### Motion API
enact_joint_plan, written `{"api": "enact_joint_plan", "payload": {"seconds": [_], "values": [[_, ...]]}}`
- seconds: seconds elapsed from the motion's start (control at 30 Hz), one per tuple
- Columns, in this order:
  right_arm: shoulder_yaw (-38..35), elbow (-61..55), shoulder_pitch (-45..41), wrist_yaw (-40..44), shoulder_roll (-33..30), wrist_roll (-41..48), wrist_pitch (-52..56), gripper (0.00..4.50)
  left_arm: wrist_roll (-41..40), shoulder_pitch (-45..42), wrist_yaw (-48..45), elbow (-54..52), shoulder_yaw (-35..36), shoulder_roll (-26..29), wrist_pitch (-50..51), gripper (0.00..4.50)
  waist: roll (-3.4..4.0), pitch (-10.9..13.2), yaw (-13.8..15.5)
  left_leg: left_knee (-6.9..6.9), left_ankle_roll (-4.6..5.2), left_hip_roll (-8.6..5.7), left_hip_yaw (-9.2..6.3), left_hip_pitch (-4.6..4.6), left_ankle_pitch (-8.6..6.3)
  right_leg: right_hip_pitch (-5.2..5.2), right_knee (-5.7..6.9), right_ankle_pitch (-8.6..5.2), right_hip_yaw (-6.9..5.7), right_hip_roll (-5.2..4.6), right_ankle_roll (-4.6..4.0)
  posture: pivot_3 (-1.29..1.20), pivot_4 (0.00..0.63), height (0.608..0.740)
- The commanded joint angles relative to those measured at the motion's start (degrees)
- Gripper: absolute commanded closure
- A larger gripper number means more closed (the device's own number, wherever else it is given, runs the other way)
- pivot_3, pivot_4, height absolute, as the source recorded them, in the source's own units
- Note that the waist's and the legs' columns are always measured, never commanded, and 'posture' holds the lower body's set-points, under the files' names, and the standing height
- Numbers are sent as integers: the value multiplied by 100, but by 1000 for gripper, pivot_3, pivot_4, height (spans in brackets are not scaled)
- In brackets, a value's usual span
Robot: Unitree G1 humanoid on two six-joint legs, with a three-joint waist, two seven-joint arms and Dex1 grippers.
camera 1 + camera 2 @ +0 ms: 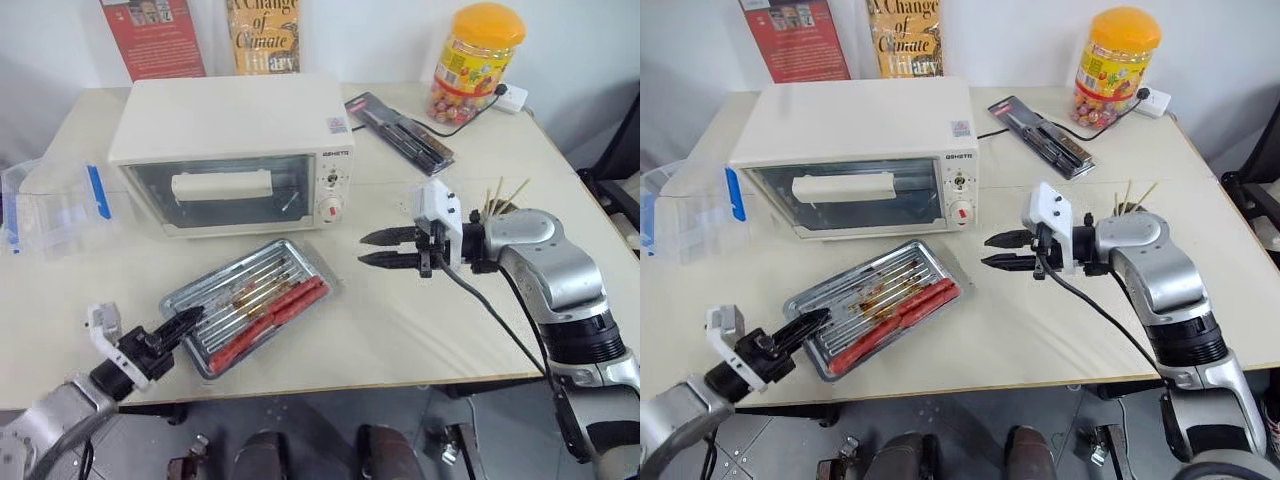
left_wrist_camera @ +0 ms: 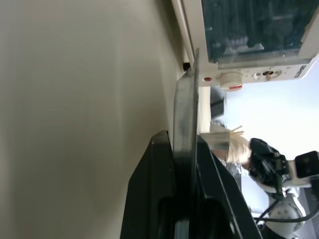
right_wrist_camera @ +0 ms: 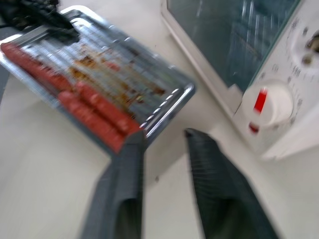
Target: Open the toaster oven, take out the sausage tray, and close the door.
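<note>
The left pincer (image 1: 185,322) is seen nearest the camera, at the front edge of the counter (image 1: 420,330), pinched on the near-left rim of the sausage tray (image 1: 252,302). In the left wrist view the tray's thin metal edge is gripped between the two black fingers (image 2: 154,199). The tray is set on the counter just in front of the toaster oven (image 1: 232,150), turned at an angle to it, with several red sausages (image 1: 268,318) lying along its nearer side and bare, stained metal on the farther side. The oven's door (image 1: 230,192) is shut, its white bar handle (image 1: 222,186) running across the upper glass, and two knobs are found on the right panel. The right pincer (image 1: 385,248) is held above the counter to the right of the tray and in front of the oven's knob panel, pointing towards the tray; its fingers are spread apart and nothing is held between them. A clear plastic box (image 1: 50,205) with a blue clip is placed left of the oven. A yellow-lidded jar (image 1: 475,62) is set at the far right of the counter.
</note>
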Motion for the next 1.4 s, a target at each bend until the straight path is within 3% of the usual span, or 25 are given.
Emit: {"api": "enact_joint_plan", "payload": {"seconds": [0.03, 0.23, 0.5, 0.77, 0.8, 1.03, 1.23, 1.4], "values": [[-369, -424, 52, 16, -169, 320, 55, 1904, -84, -593, -303, 648, -255, 414, 500, 4500, 0, 0, 7, 1, 0, 0, 9, -1, 0, 0, 0, 0, 1, 0, 0, 0, 150, 740], [-756, -614, 605, 247, -417, 763, 163, 33, 465, -2008, -834, 1988, -1221, 684, 1246, 4500, -1, 0, 48, -6, -1, -2, 28, 1, -1, -1, -3, 1, 0, -1, 2, 0, 150, 740], [-705, -598, 1003, 331, -737, 608, -61, 33, 2259, -3435, -2106, 3128, -1882, 538, 1909, 4500, 2, 0, 223, 3, -1, -3, 46, 6, 5, -1, 1, 1, 8, -1, 3, 0, 150, 740], [-748, -663, 1081, 58, -691, 570, -98, 33, 3941, -4245, -3188, 3775, -2253, 177, 2043, 4500, 6, -3, 327, 13, 0, -6, 48, 6, 7, 7, -1, 2, 10, -2, 5, 0, 150, 740], [-744, -670, 1087, 21, -691, 555, -112, 0, 4155, -4328, -3306, 3854, -2302, 149, 2039, 3822, 6, -3, 325, 14, 1, -6, 48, 6, 7, 8, -1, 2, 10, -2, 5, 0, 150, 740], [-767, -699, 1124, -109, -726, 541, -143, 0, 5197, -4783, -4133, 4265, -2348, 158, 2049, 1721, 6, -3, 315, 15, 1, -6, 49, 6, 7, 7, 0, 3, 8, -2, 7, 0, 150, 740], [-773, -731, 1226, -33, -815, 540, -157, 0, 5732, -4824, -4859, 3782, -2395, 968, 2169, 11, 4, -2, 224, 9, 0, -4, 48, 6, 8, 0, 8, 3, 8, -1, 7, 0, 150, 740], [-725, -533, 1210, 85, -877, 454, -299, 0, 6230, -4767, -5447, 3574, -2393, 1664, 1757, 11, 1, 0, 107, -8, -3, -3, 61, 3, 8, -26, 13, 3, 13, -1, 7, 0, 150, 740]]}}
